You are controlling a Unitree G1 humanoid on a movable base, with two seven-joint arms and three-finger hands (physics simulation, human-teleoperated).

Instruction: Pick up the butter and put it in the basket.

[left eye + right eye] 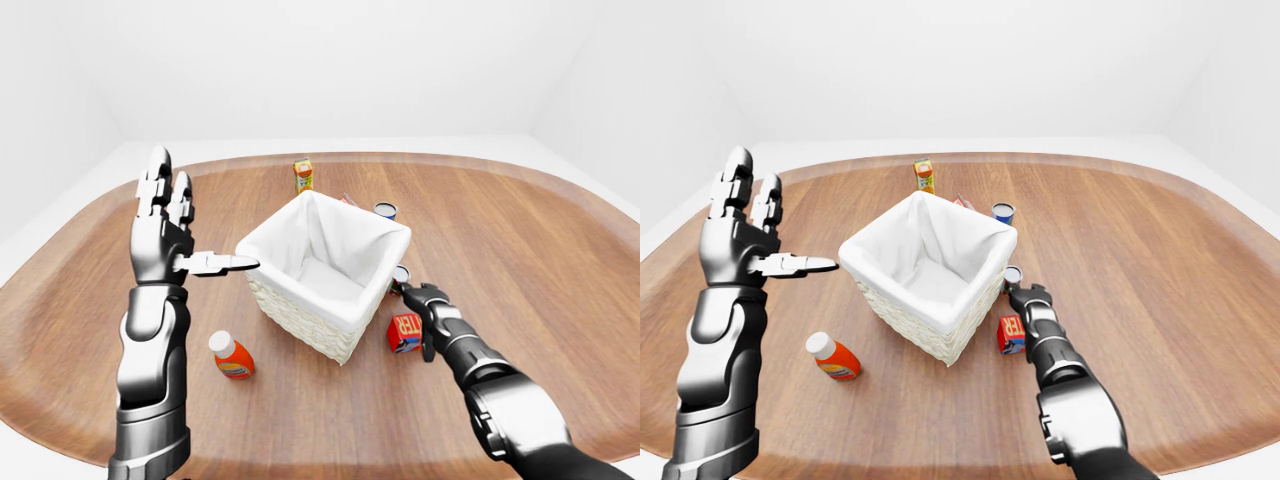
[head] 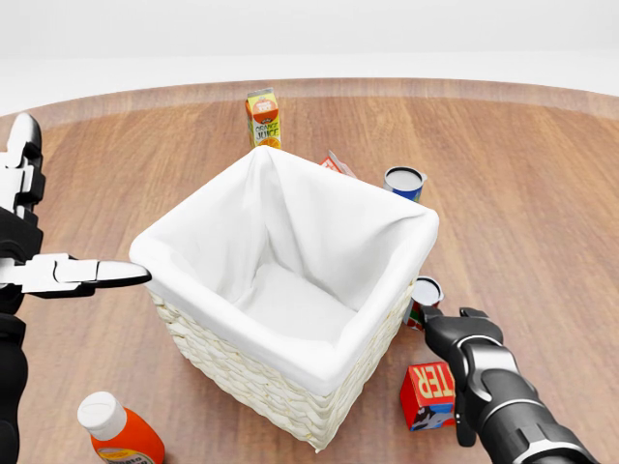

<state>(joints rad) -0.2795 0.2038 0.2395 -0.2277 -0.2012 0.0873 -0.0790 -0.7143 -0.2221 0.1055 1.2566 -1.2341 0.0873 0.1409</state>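
Observation:
The butter [image 2: 428, 394] is a small red box with white letters. It stands on the wooden table just to the right of the basket's lower corner. The basket [image 2: 251, 382] is white wicker with a white cloth liner and stands at the middle of the table. My right hand [image 2: 455, 338] is low at the butter's right side, with one dark finger [image 2: 466, 411] running down the box's right edge; its fingers are not closed round the box. My left hand [image 1: 175, 225] is raised to the left of the basket, open and empty, thumb pointing at the basket.
An orange bottle with a white cap [image 2: 118, 432] lies at the lower left of the basket. A juice carton [image 2: 262, 118], a blue can [image 2: 403, 181] and a red packet [image 2: 337, 164] stand above the basket. A small can [image 2: 424, 295] stands just above the butter.

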